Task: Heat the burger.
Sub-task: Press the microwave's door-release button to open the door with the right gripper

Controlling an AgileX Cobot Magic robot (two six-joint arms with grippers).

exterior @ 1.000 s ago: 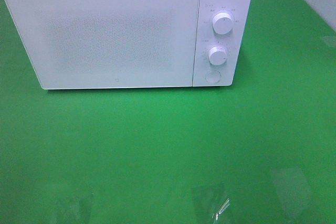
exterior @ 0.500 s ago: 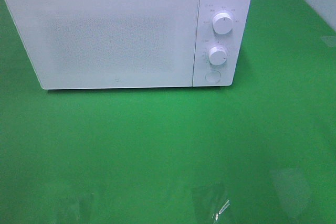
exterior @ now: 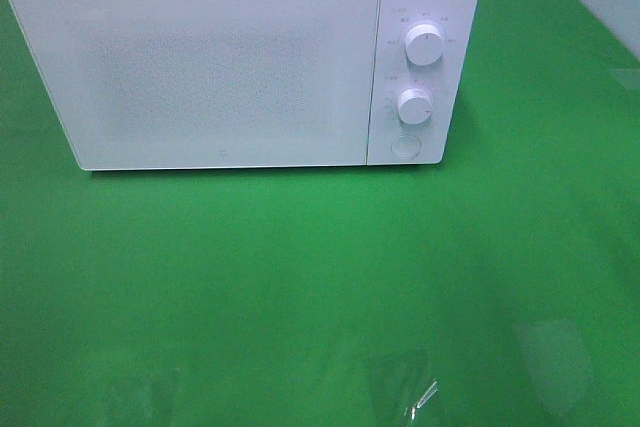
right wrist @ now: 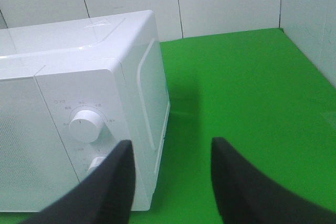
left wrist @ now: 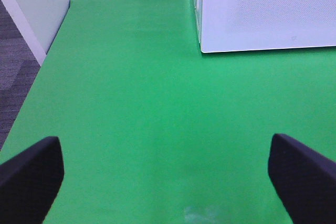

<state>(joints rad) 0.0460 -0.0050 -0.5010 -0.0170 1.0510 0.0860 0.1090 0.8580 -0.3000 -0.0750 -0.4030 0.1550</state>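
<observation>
The burger is out of view in every frame. A white microwave (exterior: 220,67) stands at the back of the green table with its door shut; it also shows as the microwave (left wrist: 262,9) and the microwave (right wrist: 79,103). My left gripper (left wrist: 165,145) hangs low over bare green cloth in front of the microwave's left corner, open wide and empty. Back from the microwave, my right gripper (right wrist: 172,145) faces the green cloth right of the control panel; its fingers stand apart with nothing between them. Neither gripper shows in the exterior high view.
Two knobs (exterior: 425,45) (exterior: 414,106) and a round button (exterior: 404,146) sit on the microwave's right panel. The table's left edge (left wrist: 39,72) drops to grey floor. White walls (right wrist: 226,3) close the back and right. A shiny scrap (exterior: 425,395) lies at the front.
</observation>
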